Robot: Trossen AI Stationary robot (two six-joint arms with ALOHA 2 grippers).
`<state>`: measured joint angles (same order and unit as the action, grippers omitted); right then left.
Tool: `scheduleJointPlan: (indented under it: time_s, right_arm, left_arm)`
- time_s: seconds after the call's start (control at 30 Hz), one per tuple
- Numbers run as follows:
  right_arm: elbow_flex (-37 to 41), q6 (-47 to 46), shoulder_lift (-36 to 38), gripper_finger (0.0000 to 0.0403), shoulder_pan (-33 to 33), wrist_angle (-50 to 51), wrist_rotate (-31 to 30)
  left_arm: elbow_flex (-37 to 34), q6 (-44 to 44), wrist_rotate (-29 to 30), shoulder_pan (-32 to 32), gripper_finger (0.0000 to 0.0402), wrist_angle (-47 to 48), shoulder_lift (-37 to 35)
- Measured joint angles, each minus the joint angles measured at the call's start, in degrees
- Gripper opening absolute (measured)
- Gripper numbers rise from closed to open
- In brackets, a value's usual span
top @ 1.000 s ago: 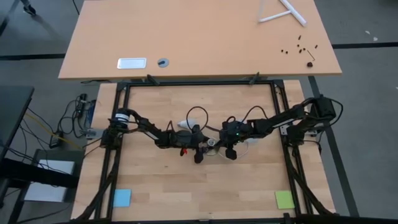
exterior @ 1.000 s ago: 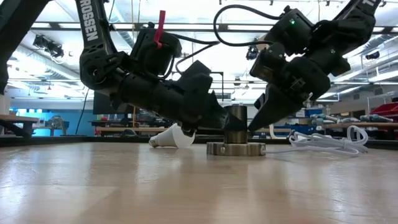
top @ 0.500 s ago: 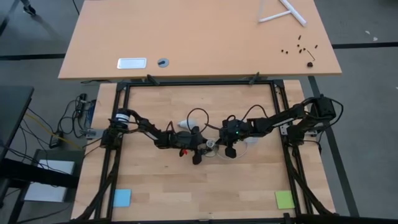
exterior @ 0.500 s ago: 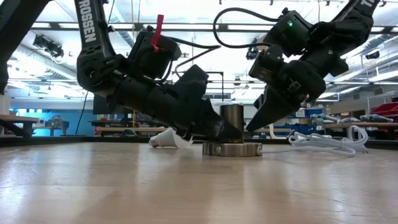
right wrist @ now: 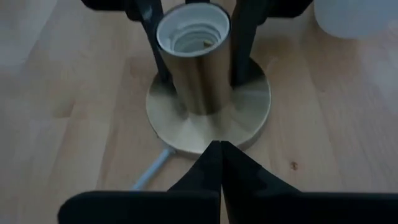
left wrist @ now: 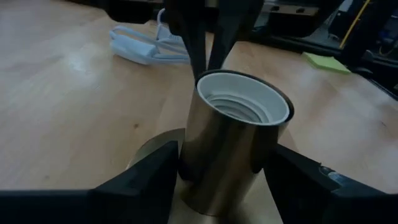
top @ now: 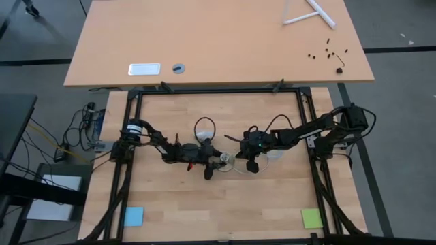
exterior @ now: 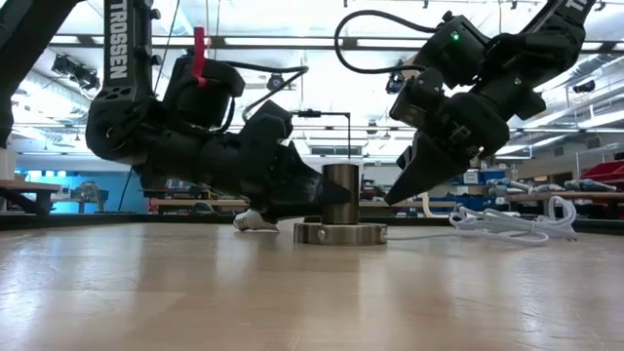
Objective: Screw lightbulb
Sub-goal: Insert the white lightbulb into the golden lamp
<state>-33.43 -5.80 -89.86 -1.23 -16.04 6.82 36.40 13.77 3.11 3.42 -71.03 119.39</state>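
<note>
right hand (right wrist: pixel 220 149): two dark fingers pressed together to a point, tip just at the near rim of the round brushed-metal socket base (right wrist: pixel 249 109). from the disc's middle an upright metal cylinder socket (right wrist: pixel 194 68) rises, w/ white threaded lining inside, open top, nothing in it. other arm's two dark fingers (right wrist: pixel 151 37) stand on either side of the cylinder, close against its wall. thin white cable (right wrist: pixel 151 168) leaves the disc's edge across the light wooden surface (right wrist: pixel 68 93). a blurred white rounded object (right wrist: pixel 356 17) sits at the frame corner beyond the disc; can't tell what it is.
</note>
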Motion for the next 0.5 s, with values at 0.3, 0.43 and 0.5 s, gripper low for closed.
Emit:
scheduleJointPlan:
  time_s: [0.3,0.43,0.5]
  right_arm:
    - [0.00,0.01,0.02,0.0012,0.00,-2.68,0.28]
    - [0.00,0.79,0.02,0.0012,-0.01,-2.63,0.26]
    - [0.00,1.05,0.02,0.0012,-0.09,-2.61,0.26]
  left_arm:
    - [1.00,-1.50,0.26,0.88,0.0234,4.78,-0.22]
    - [0.87,-1.74,0.24,0.89,0.0234,4.60,-0.24]
    - [0.87,-1.74,0.26,0.87,0.0234,4.60,-0.24]
